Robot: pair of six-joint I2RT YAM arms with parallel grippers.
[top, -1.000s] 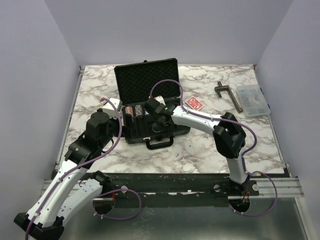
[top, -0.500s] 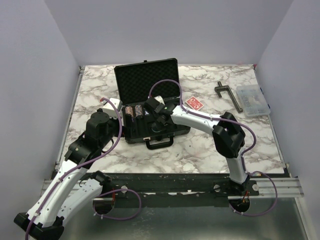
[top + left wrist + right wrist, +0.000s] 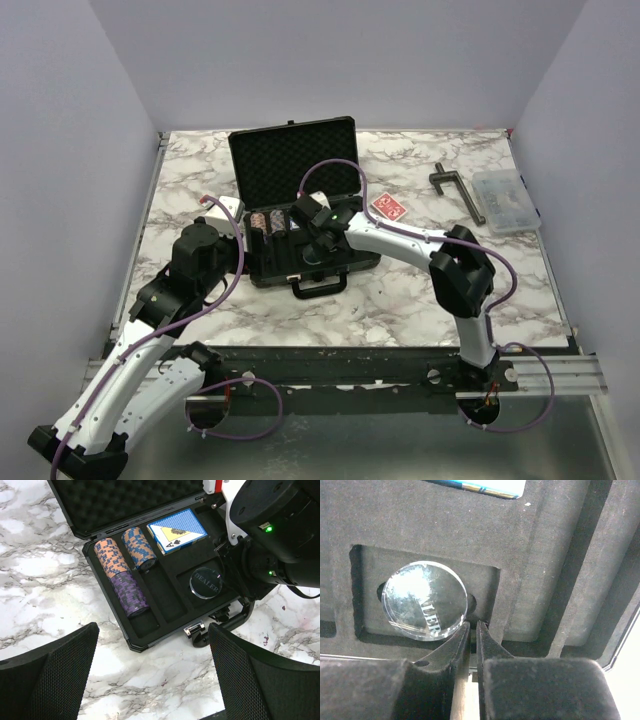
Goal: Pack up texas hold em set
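The black case [image 3: 262,270] lies open with its foam lid [image 3: 292,160] up. In the left wrist view its slotted tray [image 3: 175,597] holds an orange chip stack [image 3: 111,556], a blue-and-orange stack [image 3: 139,547], a purple stack [image 3: 130,595], a blue card deck [image 3: 177,530] and a clear dealer button [image 3: 206,582]. A red card deck [image 3: 388,207] lies on the table right of the case. My left gripper [image 3: 155,680] is open and empty over the marble in front of the case. My right gripper [image 3: 472,629] is shut and empty, its tips in the recess at the right edge of the dealer button [image 3: 425,600].
A dark T-shaped tool [image 3: 458,190] and a clear compartment box [image 3: 505,200] lie at the back right. The case handle [image 3: 225,622] juts toward the near edge. The right arm [image 3: 270,535] reaches over the tray's right side. Purple walls enclose the table.
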